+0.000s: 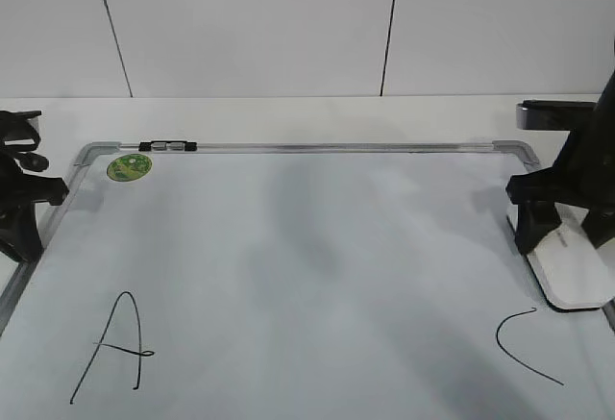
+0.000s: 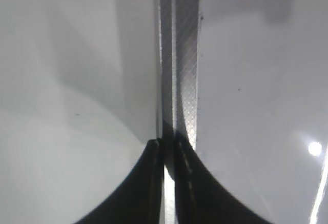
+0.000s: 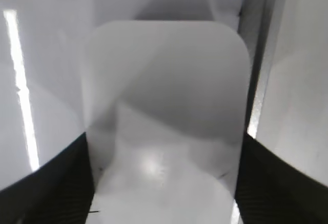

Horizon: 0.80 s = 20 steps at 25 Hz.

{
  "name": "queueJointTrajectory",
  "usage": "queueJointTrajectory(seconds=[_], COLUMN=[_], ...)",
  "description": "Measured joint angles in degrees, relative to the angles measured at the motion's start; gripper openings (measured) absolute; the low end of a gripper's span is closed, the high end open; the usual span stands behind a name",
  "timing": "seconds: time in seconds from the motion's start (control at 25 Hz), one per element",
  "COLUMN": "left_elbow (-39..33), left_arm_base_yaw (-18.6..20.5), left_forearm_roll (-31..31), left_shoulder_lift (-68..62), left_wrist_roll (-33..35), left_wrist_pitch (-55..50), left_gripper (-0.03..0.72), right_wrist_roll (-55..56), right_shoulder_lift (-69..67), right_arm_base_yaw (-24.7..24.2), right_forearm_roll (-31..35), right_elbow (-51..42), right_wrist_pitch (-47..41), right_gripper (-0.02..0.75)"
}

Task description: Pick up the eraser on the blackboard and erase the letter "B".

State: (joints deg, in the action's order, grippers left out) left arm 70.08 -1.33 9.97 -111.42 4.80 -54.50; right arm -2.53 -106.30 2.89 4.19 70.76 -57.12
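Observation:
The eraser [image 1: 577, 271] is a white rounded block that lies flat at the right edge of the blackboard [image 1: 307, 247]. My right gripper [image 1: 567, 237] is shut on the eraser, one black finger on each long side. In the right wrist view the eraser [image 3: 164, 96] fills the space between the jaws [image 3: 164, 183]. No letter "B" shows; the board's middle is bare white. My left gripper [image 1: 24, 242] is shut and empty over the board's left frame [image 2: 179, 55], as the left wrist view [image 2: 166, 144] shows.
A black "A" [image 1: 115, 348] is at the board's front left and a black "C" [image 1: 524, 343] at the front right, just in front of the eraser. A green sticker [image 1: 129, 166] and a black clip [image 1: 167, 145] are at the back left corner.

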Motion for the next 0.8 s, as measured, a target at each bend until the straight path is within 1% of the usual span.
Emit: queueJointTrajectory(seconds=[0.12,0.24,0.36,0.52,0.64,0.8], left_elbow=[0.0,0.0,0.0,0.0,0.0,0.0], left_arm_base_yaw=[0.0,0.0,0.0,0.0,0.0,0.0], left_forearm_roll=[0.0,0.0,0.0,0.0,0.0,0.0], left_shoulder_lift=[0.0,0.0,0.0,0.0,0.0,0.0], left_wrist_roll=[0.0,0.1,0.1,0.1,0.1,0.1], left_wrist_pitch=[0.0,0.0,0.0,-0.1,-0.1,-0.1], left_gripper=[0.03,0.031,0.031,0.032,0.032,0.039], right_wrist_roll=[0.0,0.0,0.0,0.0,0.4,0.7], right_shoulder_lift=[0.0,0.0,0.0,0.0,0.0,0.8], right_arm_base_yaw=[0.0,0.0,0.0,0.0,0.0,0.0], right_forearm_roll=[0.1,0.2,0.3,0.5,2.0,5.3], right_elbow=[0.0,0.1,2.2,7.4,11.8,14.0], right_wrist_pitch=[-0.3,-1.7,-5.1,-10.9,-11.8,-12.2], right_gripper=[0.648,0.656,0.655,0.632,0.585,0.544])
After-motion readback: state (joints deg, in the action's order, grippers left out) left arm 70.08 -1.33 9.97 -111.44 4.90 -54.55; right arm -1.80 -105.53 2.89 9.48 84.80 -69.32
